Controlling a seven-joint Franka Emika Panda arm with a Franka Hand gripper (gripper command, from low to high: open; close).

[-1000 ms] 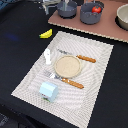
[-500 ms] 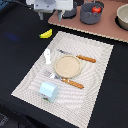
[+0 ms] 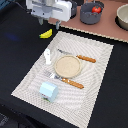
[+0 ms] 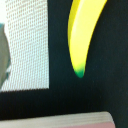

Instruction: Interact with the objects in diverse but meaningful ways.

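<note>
My gripper [image 3: 50,23] hangs open and empty at the back of the exterior view's left, just above the yellow banana [image 3: 46,34], which lies on the black surface beside the mat. The wrist view shows the banana [image 4: 85,35] close up, with one grey finger at the left edge. On the striped mat [image 3: 95,75] lie the white shaker bottle [image 3: 48,56], the tan plate [image 3: 67,65], one piece of orange-handled cutlery [image 3: 84,58] behind the plate and another [image 3: 71,82] in front of it, and the pale blue block [image 3: 48,90]. The red tomato [image 3: 96,8] sits in a grey bowl [image 3: 90,16].
A second pale bowl [image 3: 123,16] stands at the back of the exterior view's right on the pinkish table top [image 3: 110,29]. The black surface [image 3: 17,55] surrounds the mat. The mat's edge [image 4: 25,45] shows beside the banana in the wrist view.
The arm has come into the exterior view from the back left and now hangs lower, above the banana. The objects on the mat have not moved.
</note>
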